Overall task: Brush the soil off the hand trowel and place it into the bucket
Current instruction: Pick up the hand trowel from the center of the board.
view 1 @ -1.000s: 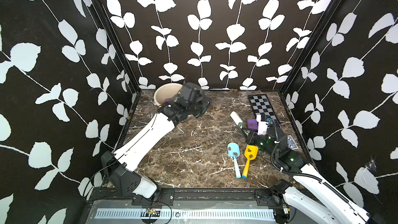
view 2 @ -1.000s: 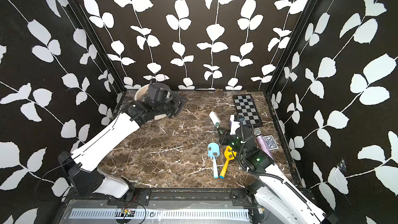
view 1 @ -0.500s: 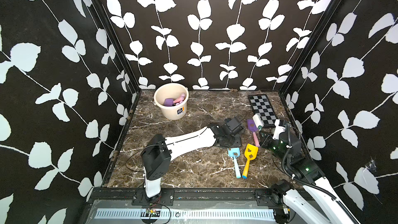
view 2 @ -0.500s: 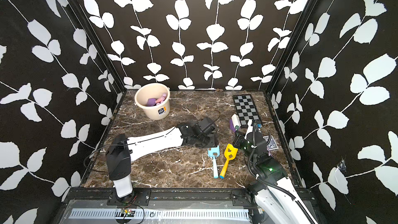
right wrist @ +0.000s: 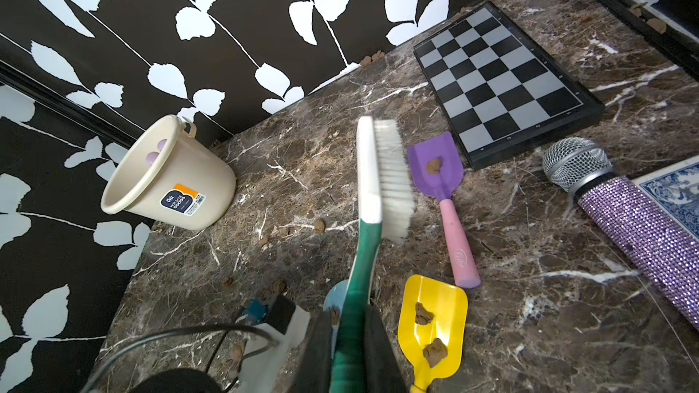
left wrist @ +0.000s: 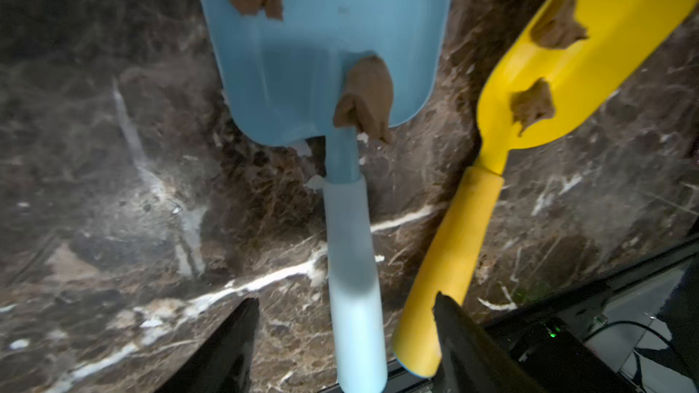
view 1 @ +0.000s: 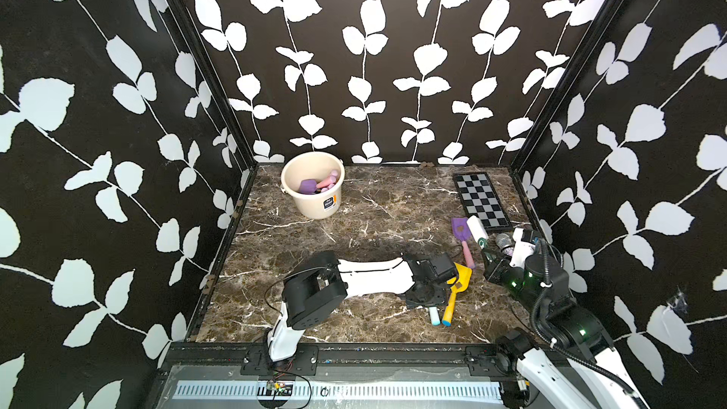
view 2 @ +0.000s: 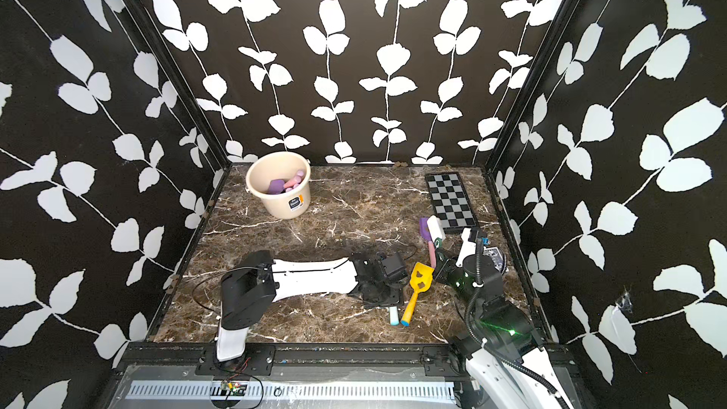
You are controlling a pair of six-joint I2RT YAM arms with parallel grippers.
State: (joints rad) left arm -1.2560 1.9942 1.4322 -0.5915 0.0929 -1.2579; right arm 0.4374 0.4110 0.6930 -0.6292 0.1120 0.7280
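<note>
Both top views: high at the front, looking steeply down on the whole table [view 1: 373,206], near-identical framing, bucket [view 1: 305,206] upper left of centre. Left wrist view: close above blue trowel [left wrist: 321,51] and yellow trowel [left wrist: 605,62], focus seemingly soft. Right wrist view: low, along the brush [right wrist: 368,183] toward the bucket; yellow trowel shared.

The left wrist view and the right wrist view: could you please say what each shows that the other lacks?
Only the left wrist view shows the blue trowel's handle, framed by the open left gripper. Only the right wrist view shows the brush in the shut right gripper, the bucket, purple trowel, chessboard and microphone. Both show the yellow trowel carrying two soil clumps.
</note>
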